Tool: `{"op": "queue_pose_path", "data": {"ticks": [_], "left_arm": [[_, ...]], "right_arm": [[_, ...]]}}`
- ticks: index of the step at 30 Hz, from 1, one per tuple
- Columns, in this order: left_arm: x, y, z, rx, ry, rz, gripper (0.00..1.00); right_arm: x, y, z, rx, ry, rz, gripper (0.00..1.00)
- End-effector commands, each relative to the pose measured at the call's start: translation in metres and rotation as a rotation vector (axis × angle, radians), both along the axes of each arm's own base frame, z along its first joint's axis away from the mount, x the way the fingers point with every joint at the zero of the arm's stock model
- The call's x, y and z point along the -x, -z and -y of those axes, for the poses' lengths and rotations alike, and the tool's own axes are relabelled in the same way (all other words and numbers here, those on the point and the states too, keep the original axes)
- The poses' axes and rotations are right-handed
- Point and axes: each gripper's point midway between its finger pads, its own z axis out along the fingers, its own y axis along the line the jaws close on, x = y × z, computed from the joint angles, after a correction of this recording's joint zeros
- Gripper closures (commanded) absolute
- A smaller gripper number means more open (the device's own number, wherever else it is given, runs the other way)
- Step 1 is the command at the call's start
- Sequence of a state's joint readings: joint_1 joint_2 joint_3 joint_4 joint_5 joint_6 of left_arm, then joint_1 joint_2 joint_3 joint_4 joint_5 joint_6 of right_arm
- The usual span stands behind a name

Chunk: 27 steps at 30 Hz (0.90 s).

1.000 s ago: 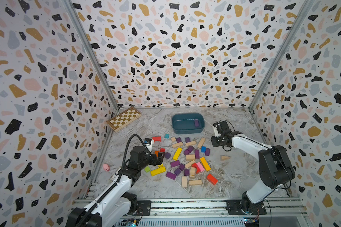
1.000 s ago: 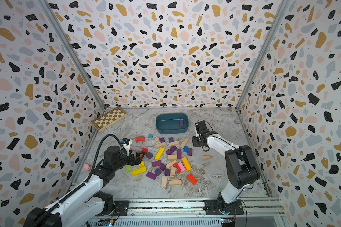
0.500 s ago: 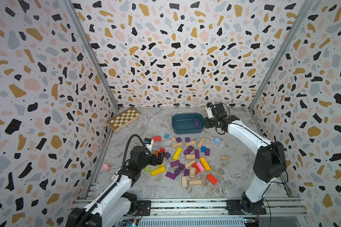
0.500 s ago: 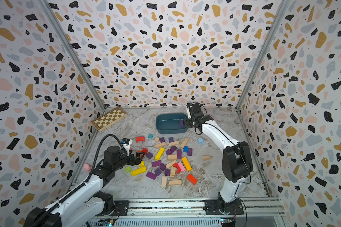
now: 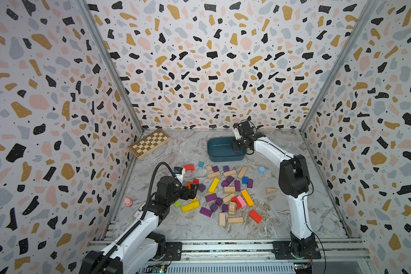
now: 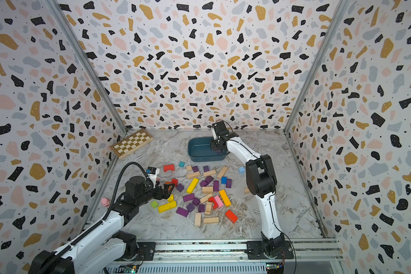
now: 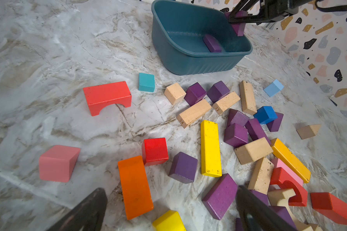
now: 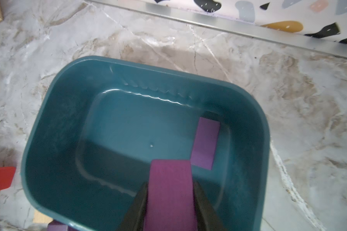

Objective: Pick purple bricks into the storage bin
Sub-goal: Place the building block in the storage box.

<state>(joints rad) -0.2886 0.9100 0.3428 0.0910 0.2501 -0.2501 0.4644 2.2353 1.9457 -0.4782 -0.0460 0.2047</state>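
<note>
The teal storage bin (image 5: 220, 158) (image 6: 201, 158) stands at the back of the table. My right gripper (image 5: 237, 147) (image 6: 215, 147) (image 8: 169, 192) hangs over the bin's right end, shut on a purple brick (image 8: 169, 180) (image 7: 238, 26) held just above the rim. Another purple brick (image 8: 205, 143) (image 7: 211, 43) lies flat inside the bin (image 8: 54, 120) (image 7: 194, 62). Several purple bricks (image 5: 211, 197) (image 6: 188, 197) (image 7: 183, 168) lie scattered among the mixed blocks mid-table. My left gripper (image 5: 191, 189) (image 6: 166, 189) (image 7: 170, 190) is open, low over the pile's left edge, holding nothing.
A wooden chessboard (image 5: 150, 143) lies at the back left, and a pink pig toy (image 5: 128, 202) sits by the left wall. Yellow (image 5: 214, 185), red (image 5: 255, 216), plain wood (image 5: 235, 220) and light blue (image 5: 261, 169) blocks mix with the purple ones.
My right arm has swung from the table right of the pile up and back to the bin, carrying the purple brick. The left arm has not moved.
</note>
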Motion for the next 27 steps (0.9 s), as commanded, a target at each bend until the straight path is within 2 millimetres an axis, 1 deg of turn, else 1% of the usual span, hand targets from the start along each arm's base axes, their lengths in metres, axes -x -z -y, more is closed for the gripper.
{"op": "queue_pose_path", "data": {"ticks": [1,7,11,18,22,27], "left_arm": [[-0.005,-0.012,0.002,0.008,0.006,0.045,0.01],[-0.005,-0.012,0.002,0.009,0.004,0.044,0.01],[-0.005,-0.012,0.002,0.009,0.004,0.042,0.01],[-0.005,-0.011,0.002,0.010,0.003,0.041,0.01],[-0.006,-0.011,0.002,0.010,0.003,0.041,0.01],[-0.006,-0.011,0.003,0.009,0.004,0.038,0.01]], "right_arm": [[-0.006,-0.014,-0.010,-0.041,0.008,0.005,0.80],[-0.018,0.015,-0.017,-0.042,0.020,-0.030,0.81],[-0.025,0.028,-0.021,-0.043,0.025,-0.041,0.81],[-0.037,0.039,-0.023,-0.034,0.027,-0.043,0.81],[-0.042,0.044,-0.017,-0.015,0.054,-0.038,0.83],[-0.045,0.043,-0.009,0.006,0.070,-0.027,0.83]]}}
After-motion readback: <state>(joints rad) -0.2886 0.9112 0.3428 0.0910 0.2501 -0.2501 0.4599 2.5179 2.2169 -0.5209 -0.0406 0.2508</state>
